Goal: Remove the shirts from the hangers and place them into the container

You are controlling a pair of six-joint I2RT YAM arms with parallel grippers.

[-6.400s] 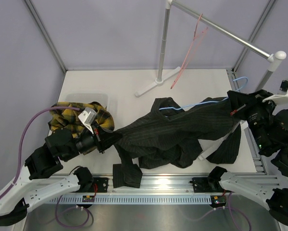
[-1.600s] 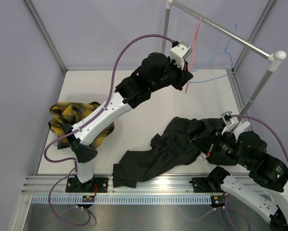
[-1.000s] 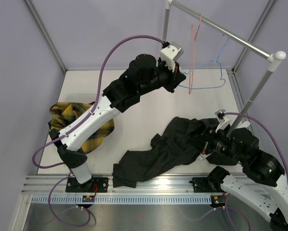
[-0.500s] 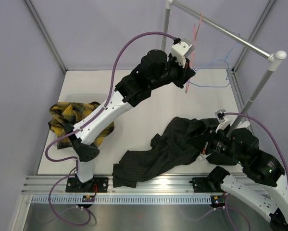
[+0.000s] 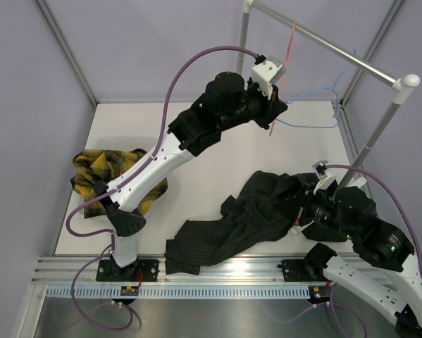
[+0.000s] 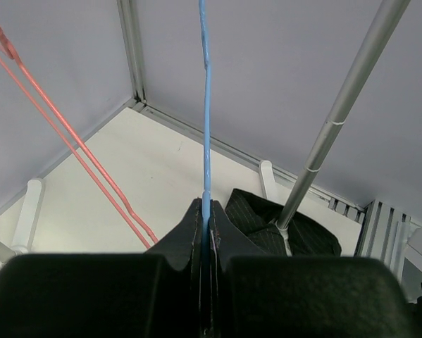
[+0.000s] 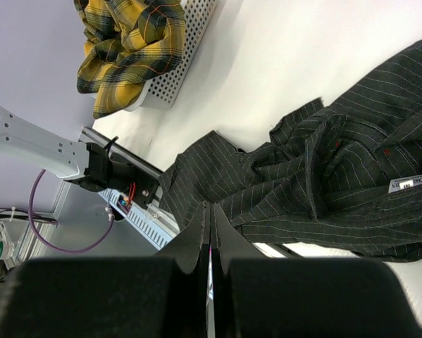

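Right wrist: plaid shirt [image 7: 129, 42] in container [image 7: 191, 34]

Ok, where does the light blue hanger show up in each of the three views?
Top external: the blue hanger is upper right, its wire pinched in the left tool.
Left wrist: the hanger is a vertical blue wire at centre, rising from the tool's tips.
Right wrist: not in it.
Shared landmark: the black shirt, visible in all three.

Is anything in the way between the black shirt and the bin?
Nothing lies on the table between the black shirt and the bin, but the left arm stretches across above that gap, and the plaid shirt already lies in the bin.
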